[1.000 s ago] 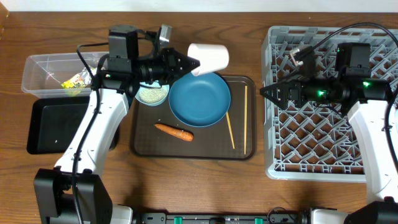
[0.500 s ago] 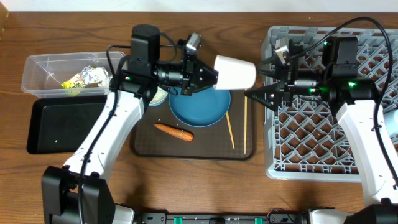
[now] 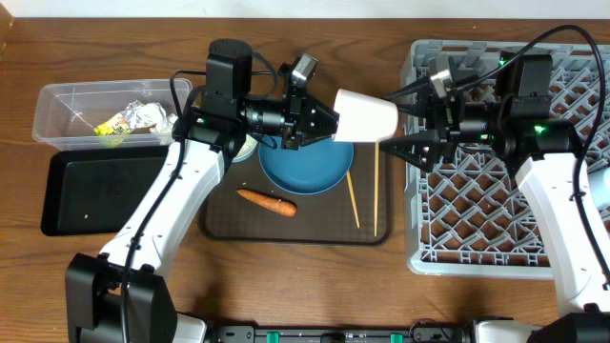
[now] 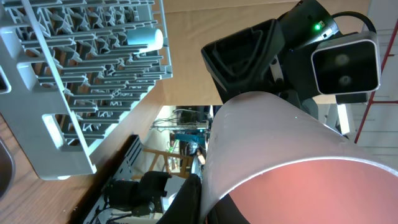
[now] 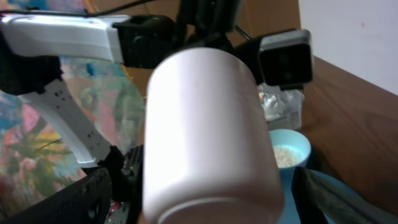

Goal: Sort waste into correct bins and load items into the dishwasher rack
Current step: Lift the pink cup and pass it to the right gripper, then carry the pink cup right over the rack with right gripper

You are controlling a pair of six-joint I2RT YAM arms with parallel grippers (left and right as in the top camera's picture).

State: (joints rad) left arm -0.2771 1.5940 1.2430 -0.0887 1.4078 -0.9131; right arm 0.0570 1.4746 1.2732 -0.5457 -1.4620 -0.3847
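Note:
A pale pink cup point(image 3: 365, 115) hangs on its side above the brown tray's right edge. My left gripper point(image 3: 333, 120) is shut on its rim, one finger point(image 4: 189, 198) outside the wall and one inside the pink mouth point(image 4: 292, 193). My right gripper point(image 3: 397, 124) is open, with the cup's base point(image 5: 208, 149) between its wide-set fingers point(image 5: 87, 196) and a gap on both sides. The grey dishwasher rack point(image 3: 496, 224) lies under the right arm. A blue dish point(image 3: 305, 164), a carrot point(image 3: 266, 201) and chopsticks point(image 3: 352, 197) rest on the tray.
The clear tub point(image 3: 57, 107) at the far left holds a yellow wrapper point(image 3: 113, 125) and tissue point(image 3: 146, 115). The black tray point(image 3: 86, 195) sits in front of it. A small bowl of rice point(image 5: 287, 151) is mostly hidden under the left arm. A pale cup point(image 4: 144, 38) lies in the rack.
My left arm has carried the cup rightward from above the dish towards the rack. My right gripper has come left to meet it, its fingers now either side of the cup's base.

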